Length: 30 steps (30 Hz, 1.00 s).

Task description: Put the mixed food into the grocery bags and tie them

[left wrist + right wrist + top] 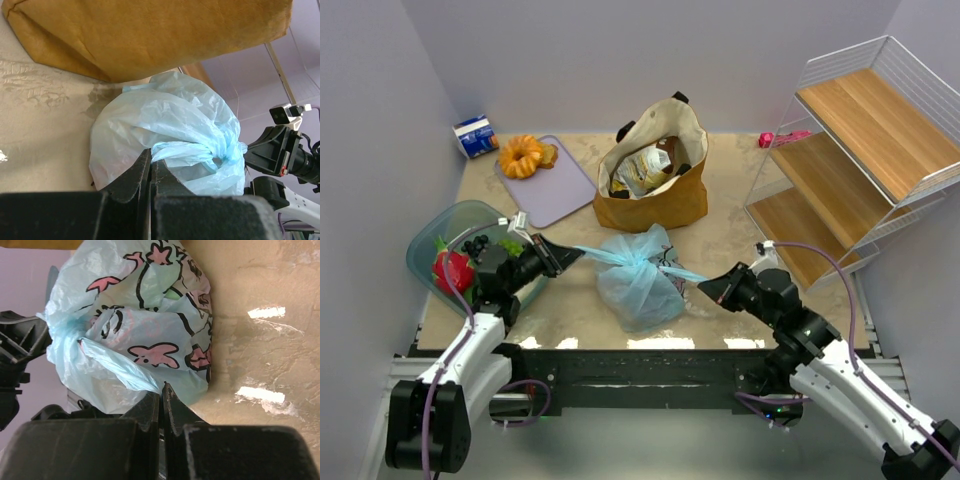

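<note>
The light-blue printed plastic bag (638, 285) lies mid-table, its two handles crossed in a knot (642, 262) on top. My left gripper (560, 255) is shut on the left handle strip, which is pulled taut; its tips (151, 155) pinch the twisted plastic beside the bag (165, 125). On the other side my right gripper (712, 287) is shut on the right handle strip, tips (161, 389) clamping it to the right of the bag (150, 325). A green shape (172, 294) shows through the plastic. The mustard-tan tote (655, 175) stands open behind, with snack packets (645, 170) inside.
A teal tub (440, 225) holding a red fruit (452, 270) sits at the left, close behind my left arm. A lavender board (560, 190), an orange ring-shaped item (522, 155) and a blue carton (476, 136) lie far left. A wire shelf (860, 150) fills the right.
</note>
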### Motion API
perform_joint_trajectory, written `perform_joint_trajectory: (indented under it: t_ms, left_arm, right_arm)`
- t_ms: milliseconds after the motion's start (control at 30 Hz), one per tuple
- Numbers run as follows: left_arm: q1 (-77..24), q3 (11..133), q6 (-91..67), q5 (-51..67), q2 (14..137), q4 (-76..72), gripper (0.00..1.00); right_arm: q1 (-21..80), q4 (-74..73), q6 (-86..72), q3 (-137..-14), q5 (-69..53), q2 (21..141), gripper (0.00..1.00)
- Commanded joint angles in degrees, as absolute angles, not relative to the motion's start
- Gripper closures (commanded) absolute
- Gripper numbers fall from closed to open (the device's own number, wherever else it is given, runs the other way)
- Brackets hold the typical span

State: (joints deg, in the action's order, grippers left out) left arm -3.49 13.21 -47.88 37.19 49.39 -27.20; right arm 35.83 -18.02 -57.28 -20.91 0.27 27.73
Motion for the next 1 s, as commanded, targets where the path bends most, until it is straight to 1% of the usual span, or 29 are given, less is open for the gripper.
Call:
perform_joint_trajectory:
  t_ms: [0,467,733,967]
  left_arm:
    - [1.3,14.3,-46.1,27.7,49.3,-29.0,1.0]
    - [3.1,13.9,-45.6,29.9,50.1,-28.9,1.0]
    - [6.2,14.7,-44.7,33.0,50.7,-28.7,1.0]
    - [6.2,15.6,-42.7,33.0,50.6,-26.6,1.0]
  right_arm:
    - [33.8,-24.9,-59.1,-19.3,6.8,25.1,1.0]
    - [33.4,-25.8,-59.9,-17.8,7.3,24.0,1.0]
    - [33.3,-28.5,-60.8,-17.0,8.3,20.7,1.0]
    - [33.3,-27.2,-59.9,-17.5,8.4,22.5,1.0]
